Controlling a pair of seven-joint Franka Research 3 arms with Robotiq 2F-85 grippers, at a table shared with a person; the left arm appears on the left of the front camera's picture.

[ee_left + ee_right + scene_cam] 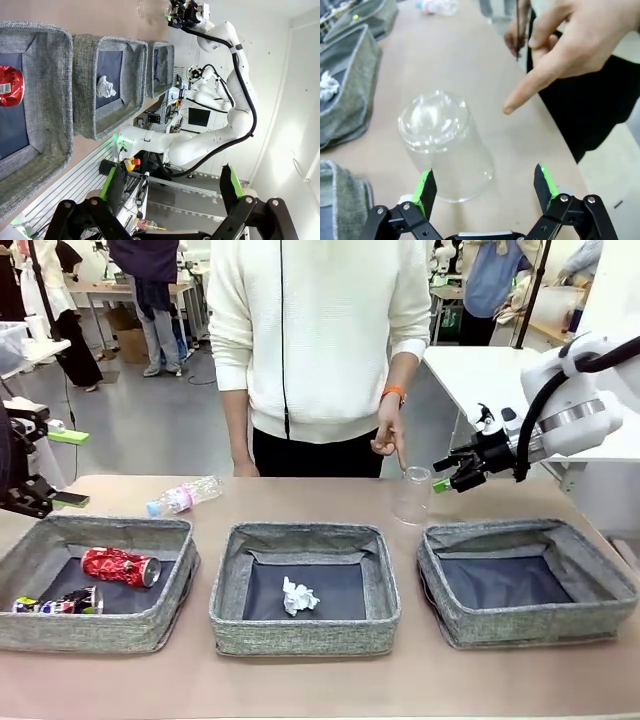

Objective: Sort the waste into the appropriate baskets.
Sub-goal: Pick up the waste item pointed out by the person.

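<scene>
At 11 o'clock ahead of my right gripper [485, 177], jaws fully apart and empty, stands the inverted clear plastic cup [445, 145] on the table [470, 55]. Risk: the cup lies off-centre, so one finger may tip it. At 1 o'clock, the person's pointing hand [570, 45] could be struck.

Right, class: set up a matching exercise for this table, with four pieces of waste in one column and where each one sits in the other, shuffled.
Things
1. crushed red can
2. crumpled white paper ball
3. clear plastic cup
4. clear bottle with pink label

Places
A. lying on the table behind the left basket
B. in the middle basket
C. upside down on the table, by the right claw
D. in the left basket

Pairs: 1-D, 2-B, 3-C, 4-A
</scene>
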